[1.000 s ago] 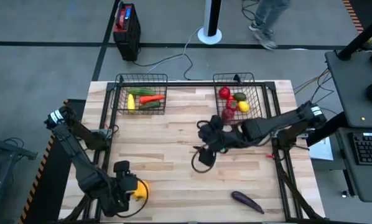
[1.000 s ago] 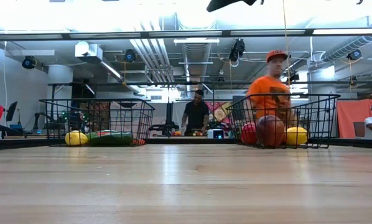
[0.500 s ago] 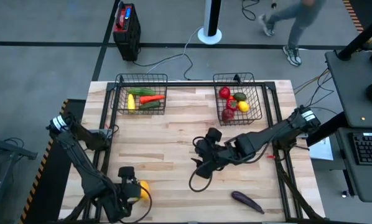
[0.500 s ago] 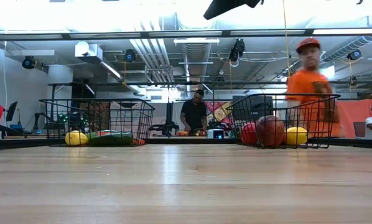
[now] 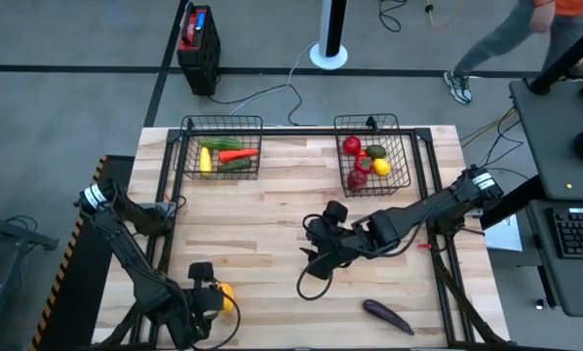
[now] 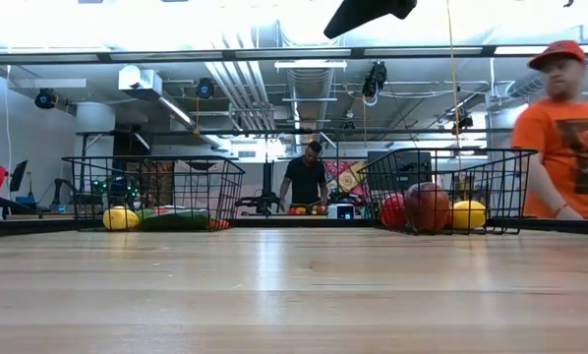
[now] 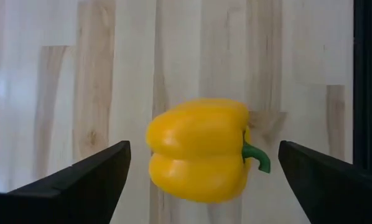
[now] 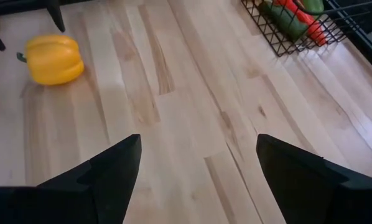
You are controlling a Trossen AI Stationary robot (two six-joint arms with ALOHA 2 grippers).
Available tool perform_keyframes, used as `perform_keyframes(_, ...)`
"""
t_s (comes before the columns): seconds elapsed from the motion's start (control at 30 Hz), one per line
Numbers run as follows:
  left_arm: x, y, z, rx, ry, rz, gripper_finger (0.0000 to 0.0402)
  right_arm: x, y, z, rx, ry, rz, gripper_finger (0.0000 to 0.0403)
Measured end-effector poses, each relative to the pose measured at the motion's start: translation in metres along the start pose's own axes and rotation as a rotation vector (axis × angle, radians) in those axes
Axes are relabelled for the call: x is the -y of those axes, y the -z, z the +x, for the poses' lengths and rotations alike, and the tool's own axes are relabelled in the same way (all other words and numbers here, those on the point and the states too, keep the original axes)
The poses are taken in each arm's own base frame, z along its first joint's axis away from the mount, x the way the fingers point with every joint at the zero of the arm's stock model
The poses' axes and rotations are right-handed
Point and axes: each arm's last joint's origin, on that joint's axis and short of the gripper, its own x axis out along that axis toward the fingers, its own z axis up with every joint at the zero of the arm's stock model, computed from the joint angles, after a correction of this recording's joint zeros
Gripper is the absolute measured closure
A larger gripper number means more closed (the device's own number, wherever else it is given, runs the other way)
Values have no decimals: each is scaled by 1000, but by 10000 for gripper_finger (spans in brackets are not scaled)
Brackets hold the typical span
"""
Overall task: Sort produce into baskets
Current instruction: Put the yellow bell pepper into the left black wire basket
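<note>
My left jaws (image 7: 201,171) wide open above yellow pepper (image 7: 198,149), lower left; off-centre closing could roll it away.

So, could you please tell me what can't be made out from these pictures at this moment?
- Yellow pepper: in the high view the left pincer covers most of it.
- Eggplant: absent from the low view and both wrist views.
- Left basket: in the low view its pieces overlap behind the mesh, so they cannot be counted.
- Right pincer: in the low view only a dark part of an arm shows at the top edge.
</note>
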Motion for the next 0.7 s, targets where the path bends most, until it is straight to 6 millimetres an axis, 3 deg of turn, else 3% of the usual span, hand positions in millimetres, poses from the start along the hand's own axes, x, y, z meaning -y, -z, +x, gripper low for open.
perform_keyframes(0.27,-1,9,20,18,26,-14,32,0,2,1,-6,3,-3,101)
perform_keyframes(0.7,-6,19,36,26,27,-21,41,0,2,2,-6,2,4,94)
